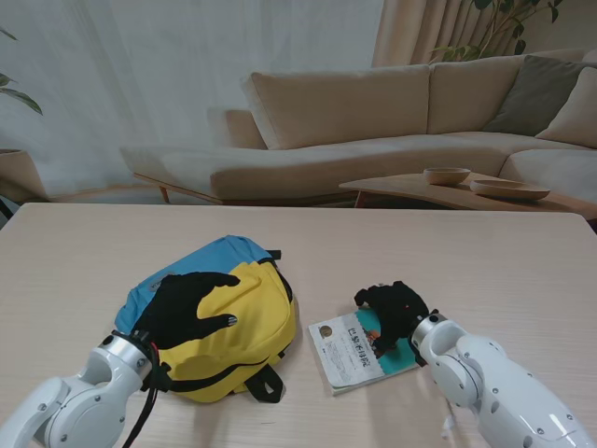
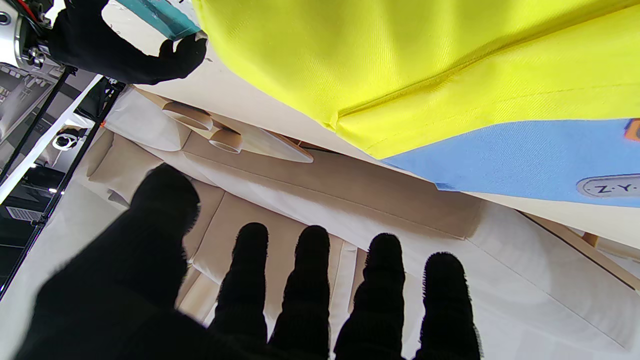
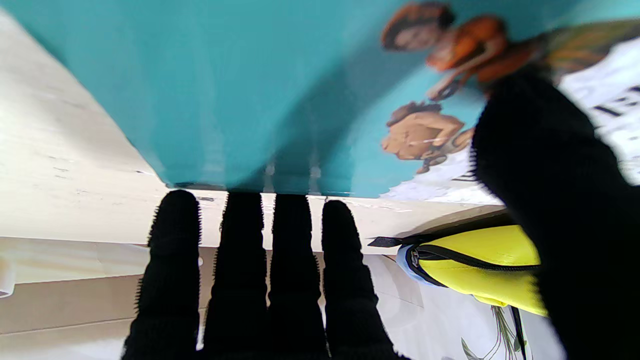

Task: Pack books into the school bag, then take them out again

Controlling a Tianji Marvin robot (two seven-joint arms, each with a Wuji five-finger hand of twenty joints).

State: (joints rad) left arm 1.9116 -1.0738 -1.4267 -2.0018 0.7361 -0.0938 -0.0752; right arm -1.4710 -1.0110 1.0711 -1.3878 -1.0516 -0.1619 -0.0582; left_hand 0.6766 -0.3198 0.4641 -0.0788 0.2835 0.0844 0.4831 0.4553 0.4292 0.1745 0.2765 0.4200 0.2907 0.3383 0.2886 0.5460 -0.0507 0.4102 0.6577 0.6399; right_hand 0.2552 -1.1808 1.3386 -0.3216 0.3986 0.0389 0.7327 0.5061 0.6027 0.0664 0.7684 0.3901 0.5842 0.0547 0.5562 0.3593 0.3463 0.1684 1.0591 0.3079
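Left black-gloved hand (image 1: 187,308) laid palm-down over the yellow front panel of the yellow and blue fabric school bag (image 1: 244,313), fingers spread and reaching to the right, thumb apart from them; gripping nothing; white left forearm (image 1: 79,397) rising from the near left corner. In the left wrist view, four fingertips (image 2: 310,280) straight and parted, hovering just off the cloth rather than curled round it; grey oval label on the blue part of the bag reading "Z·Y·", the rest cut off.

Right black-gloved hand (image 1: 396,313) resting on the far right corner of the teal and white paperback book (image 1: 359,350), which lies flat on the pale wooden table (image 1: 485,252) just to the right of the bag, apart from it; four fingers (image 3: 240,260) pressed side by side over the far edge, thumb (image 3: 545,165) on the cover; whether actually clamped, cannot tell. Cover with cartoon figures on teal and dark printed characters on a white band, too small to read.
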